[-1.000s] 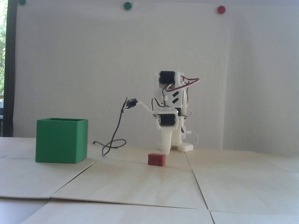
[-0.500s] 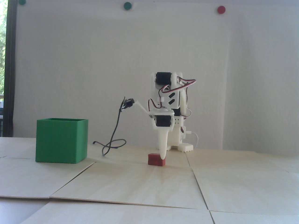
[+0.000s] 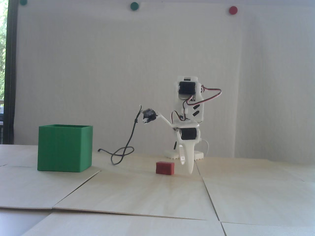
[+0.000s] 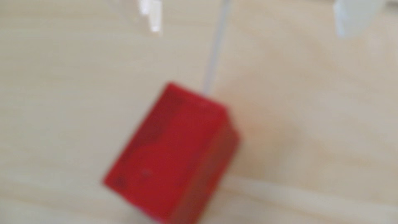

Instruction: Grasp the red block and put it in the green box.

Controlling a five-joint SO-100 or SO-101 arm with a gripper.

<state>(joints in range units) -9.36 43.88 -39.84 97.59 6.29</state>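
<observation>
In the fixed view the arm [image 3: 188,103] is standing folded at the back of the worktop [image 3: 157,191], its upper part rising and the wrist pointing down. The jaws [image 3: 186,167] are hanging low, just right of the block [image 3: 165,168], apart from it, with the long white finger's tip [image 3: 190,172] nearly touching the wood. A shorter finger [image 3: 182,157] is showing just beside it, so the jaws are looking narrowly parted and holding nothing. The block is sitting flat on the worktop, well right of the box [image 3: 65,148]. A black cable [image 3: 123,147] is trailing down between them.

The wrist view, blurred, is showing the block [image 4: 172,150] lying skewed on the wood, with white finger parts [image 4: 151,15] at the top edge; the box is not showing here.
</observation>
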